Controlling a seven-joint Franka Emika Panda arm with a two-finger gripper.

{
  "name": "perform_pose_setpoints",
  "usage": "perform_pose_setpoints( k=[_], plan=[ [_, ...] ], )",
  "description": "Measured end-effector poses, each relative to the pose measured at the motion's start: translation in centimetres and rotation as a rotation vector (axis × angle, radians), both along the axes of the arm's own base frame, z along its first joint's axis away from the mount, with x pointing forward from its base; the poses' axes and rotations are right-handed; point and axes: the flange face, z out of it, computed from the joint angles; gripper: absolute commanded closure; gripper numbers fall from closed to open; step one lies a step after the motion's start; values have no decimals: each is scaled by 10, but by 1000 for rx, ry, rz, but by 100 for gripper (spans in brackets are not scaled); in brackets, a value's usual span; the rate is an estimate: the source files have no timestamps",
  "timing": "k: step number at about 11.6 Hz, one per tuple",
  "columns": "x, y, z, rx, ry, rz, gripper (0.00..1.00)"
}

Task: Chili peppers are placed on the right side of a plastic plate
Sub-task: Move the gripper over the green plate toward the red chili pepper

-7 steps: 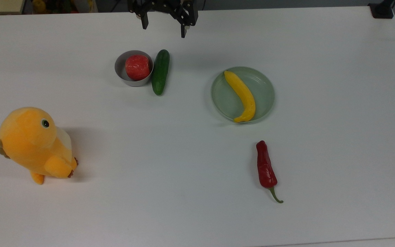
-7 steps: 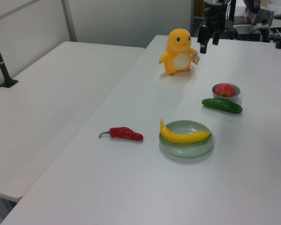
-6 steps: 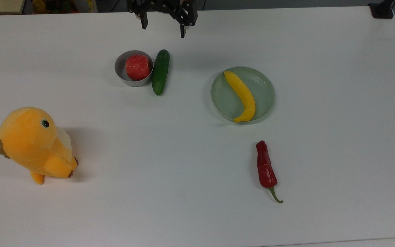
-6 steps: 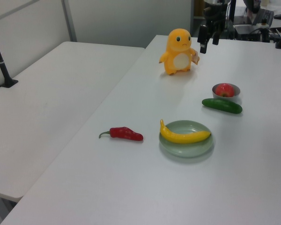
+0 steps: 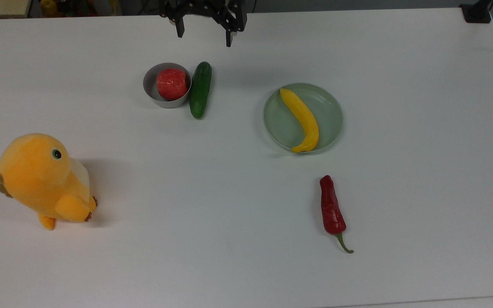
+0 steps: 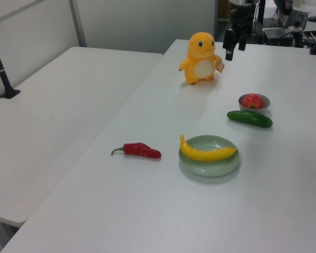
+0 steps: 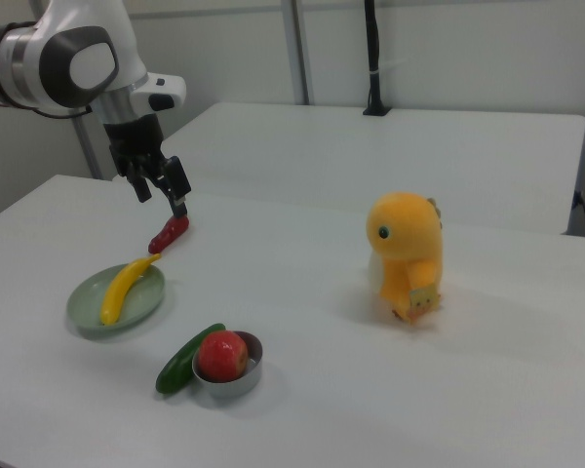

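1. A white table [image 5: 400, 85] stands in a plain room with pale walls; a second white table sits alongside it.
2. The chili [image 5: 331, 208] lies flat on the table, near the plate [image 5: 332, 107] and apart from it, on the side toward the top view's bottom edge, with its green stem pointing away from the plate.
3. The plate holds a yellow banana-shaped fruit [image 5: 302, 119] lying across its middle.
4. Further from the plate, to the top view's left, a cucumber [image 5: 200, 90] touches a grey bowl [image 5: 152, 92] holding a red fruit [image 5: 171, 83]. A yellow plush toy [image 5: 43, 179] stands well beyond those.
5. The gripper [image 5: 203, 36] hangs above the table's far edge, well away from the plate, fingers spread and holding nothing.
6. Over the last half second nothing on the table has shifted and the gripper has barely crept; I judge the reach for the chili has hardly begun.
7. No brand, label or writing can be read.
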Motion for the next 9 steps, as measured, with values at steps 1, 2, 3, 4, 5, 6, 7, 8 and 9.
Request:
perform_pose_setpoints(
  k=[1, 2, 3, 4, 5, 6, 7, 8, 9],
  plan=[
    [0, 0, 0, 0, 1, 5, 0],
    [0, 0, -1, -1, 1, 13, 0],
    [0, 0, -1, -2, 2, 16, 0],
    [0, 1, -1, -2, 2, 18, 0],
    [2, 2, -2, -1, -10, 21, 0],
    [7, 9, -6, 1, -30, 32, 0],
    [14, 19, -13, 4, -51, 48, 0],
    [22, 31, -23, 8, -78, 67, 0],
    [31, 41, -34, 12, -107, 82, 0]
  ],
)
